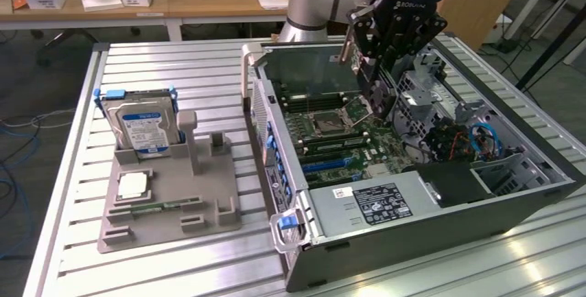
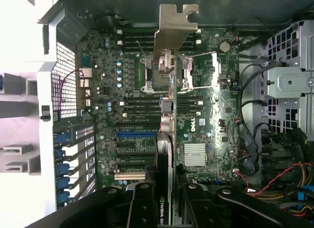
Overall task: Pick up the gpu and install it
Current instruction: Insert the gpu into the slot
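The gpu (image 2: 166,120) hangs edge-on over the open computer case, its silvery metal bracket (image 2: 175,29) at the end far from my fingers and a label on its dark body near them. My gripper (image 2: 167,211) is shut on the card, one black finger (image 2: 142,203) on each flat side. In the exterior view the gripper (image 1: 377,98) reaches down into the case (image 1: 412,228), holding the gpu (image 1: 374,84) upright above the motherboard (image 1: 344,139), near the processor socket. The blue expansion slot (image 2: 135,135) lies to one side of the card.
The case stands on a slatted metal table (image 1: 165,57), with drive cages and cables (image 1: 476,139) at the exterior view's right. At the exterior view's left a grey fixture (image 1: 165,208) holds a silver hard drive (image 1: 142,129), a small white-topped chip (image 1: 133,184) and a green memory stick (image 1: 160,206).
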Action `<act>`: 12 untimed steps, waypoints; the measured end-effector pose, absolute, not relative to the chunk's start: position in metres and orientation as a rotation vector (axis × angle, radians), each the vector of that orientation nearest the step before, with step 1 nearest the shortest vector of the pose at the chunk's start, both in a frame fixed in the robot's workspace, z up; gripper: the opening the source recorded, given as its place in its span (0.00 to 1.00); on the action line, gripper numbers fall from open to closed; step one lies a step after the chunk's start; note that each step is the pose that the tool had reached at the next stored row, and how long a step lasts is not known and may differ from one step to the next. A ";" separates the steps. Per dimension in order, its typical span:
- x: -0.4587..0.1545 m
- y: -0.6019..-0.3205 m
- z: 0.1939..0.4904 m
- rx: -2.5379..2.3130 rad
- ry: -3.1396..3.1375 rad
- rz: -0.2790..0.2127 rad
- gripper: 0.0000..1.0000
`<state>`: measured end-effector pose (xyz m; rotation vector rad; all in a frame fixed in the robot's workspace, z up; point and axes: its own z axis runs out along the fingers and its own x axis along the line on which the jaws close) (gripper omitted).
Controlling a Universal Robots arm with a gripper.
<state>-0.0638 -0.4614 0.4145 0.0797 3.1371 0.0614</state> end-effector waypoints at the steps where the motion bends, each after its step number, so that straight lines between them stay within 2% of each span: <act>1: -0.064 -0.461 0.414 0.079 3.137 0.061 0.26; 12: -0.064 -0.461 0.414 0.069 3.137 0.061 0.26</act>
